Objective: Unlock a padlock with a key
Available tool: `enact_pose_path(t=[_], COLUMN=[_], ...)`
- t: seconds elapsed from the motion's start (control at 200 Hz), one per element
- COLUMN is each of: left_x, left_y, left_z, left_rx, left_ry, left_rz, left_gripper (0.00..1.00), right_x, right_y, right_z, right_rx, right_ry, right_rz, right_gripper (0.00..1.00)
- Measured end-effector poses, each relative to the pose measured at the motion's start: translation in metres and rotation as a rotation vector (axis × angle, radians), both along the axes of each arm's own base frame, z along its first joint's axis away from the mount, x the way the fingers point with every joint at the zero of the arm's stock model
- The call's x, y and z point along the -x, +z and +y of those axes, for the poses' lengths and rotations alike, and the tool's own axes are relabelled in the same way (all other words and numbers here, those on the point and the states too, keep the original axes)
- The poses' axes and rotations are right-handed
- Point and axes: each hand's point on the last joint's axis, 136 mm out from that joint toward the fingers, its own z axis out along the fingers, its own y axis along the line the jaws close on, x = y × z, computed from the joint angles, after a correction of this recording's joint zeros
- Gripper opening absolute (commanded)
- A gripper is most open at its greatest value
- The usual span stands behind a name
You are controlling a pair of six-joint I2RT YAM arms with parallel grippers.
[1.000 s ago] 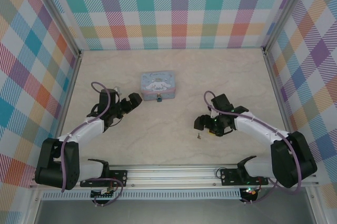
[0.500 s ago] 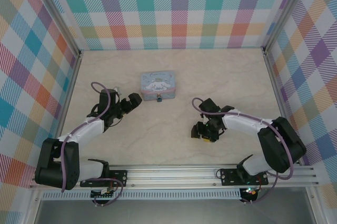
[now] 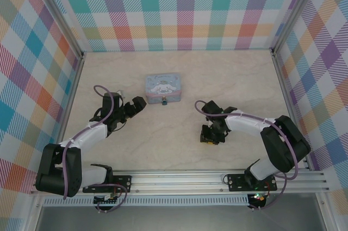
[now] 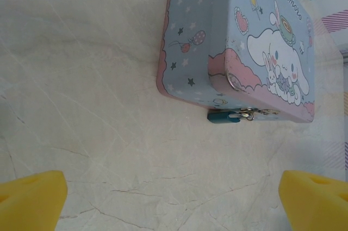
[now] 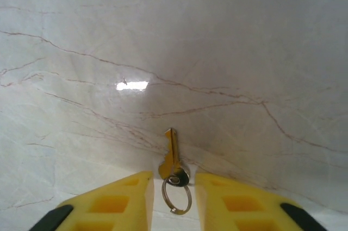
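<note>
The right gripper [image 5: 173, 186], narrowly open, straddles the key [image 5: 172, 152], seemingly without gripping it, while the left gripper [image 4: 173, 194] gapes wide facing the padlock [image 4: 222, 116].

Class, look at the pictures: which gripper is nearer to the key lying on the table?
Right. The right gripper is down over the key, its open fingers on either side of the key's ringed end. The left gripper sits across the table, near the tin.

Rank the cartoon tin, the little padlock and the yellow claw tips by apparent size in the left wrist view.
1. Pale blue rectangular cartoon tin.
2. Yellow claw fingertips, though nearness to the camera inflates them, so unsure.
3. Tiny bluish-grey metal padlock.
</note>
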Motion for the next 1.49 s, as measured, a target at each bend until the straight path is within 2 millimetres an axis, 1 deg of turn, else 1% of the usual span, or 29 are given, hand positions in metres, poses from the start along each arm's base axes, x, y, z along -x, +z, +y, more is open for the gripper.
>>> enact_pose_path(t=[0.165, 0.31, 0.5, 0.605, 0.705, 0.805, 0.885, 1.02, 1.105, 1.165, 1.24, 1.335, 1.495], left_x=[0.001, 0.001, 0.004, 0.008, 0.013, 0.018, 0.022, 0.028, 0.028, 0.027, 0.024, 0.02, 0.019], left_y=[0.002, 0.009, 0.027, 0.034, 0.045, 0.055, 0.066, 0.094, 0.114, 0.124, 0.131, 0.131, 0.131], left_z=[0.0, 0.0, -0.002, -0.007, -0.016, -0.03, -0.046, -0.086, -0.111, -0.126, -0.14, -0.157, -0.177], left_rx=[0.001, 0.001, 0.008, 0.024, 0.051, 0.086, 0.116, 0.168, 0.193, 0.205, 0.216, 0.228, 0.237], left_ry=[-0.001, -0.004, -0.025, -0.05, -0.085, -0.13, -0.173, -0.269, -0.329, -0.362, -0.387, -0.413, -0.448], left_rz=[-0.005, -0.028, -0.078, -0.093, -0.117, -0.129, -0.141, -0.176, -0.208, -0.228, -0.243, -0.235, -0.215], left_gripper=[1.0, 1.0, 0.99, 0.97, 0.93, 0.87, 0.8, 0.7, 0.65, 0.62, 0.58, 0.53, 0.46], right_x=[-0.001, -0.005, -0.017, -0.024, -0.036, -0.051, -0.059, -0.072, -0.077, -0.078, -0.077, -0.074, -0.068], right_y=[0.001, 0.002, 0.007, 0.021, 0.05, 0.087, 0.114, 0.161, 0.184, 0.193, 0.198, 0.202, 0.208], right_z=[0.0, 0.004, 0.011, 0.016, 0.028, 0.043, 0.052, 0.066, 0.071, 0.074, 0.077, 0.081, 0.082], right_rx=[0.009, -0.004, -0.058, -0.113, -0.208, -0.319, -0.399, -0.533, -0.594, -0.622, -0.639, -0.652, -0.64], right_ry=[0.003, 0.013, 0.051, 0.076, 0.09, 0.1, 0.102, 0.084, 0.08, 0.088, 0.103, 0.142, 0.231], right_rz=[-0.003, -0.028, -0.135, -0.22, -0.347, -0.484, -0.574, -0.72, -0.791, -0.82, -0.837, -0.855, -0.913], right_gripper=[0.0, 0.0, 0.0, 0.0, 0.0, 0.0, 0.0, 0.0, 0.0, 0.0, 0.0, 0.0, 0.0])
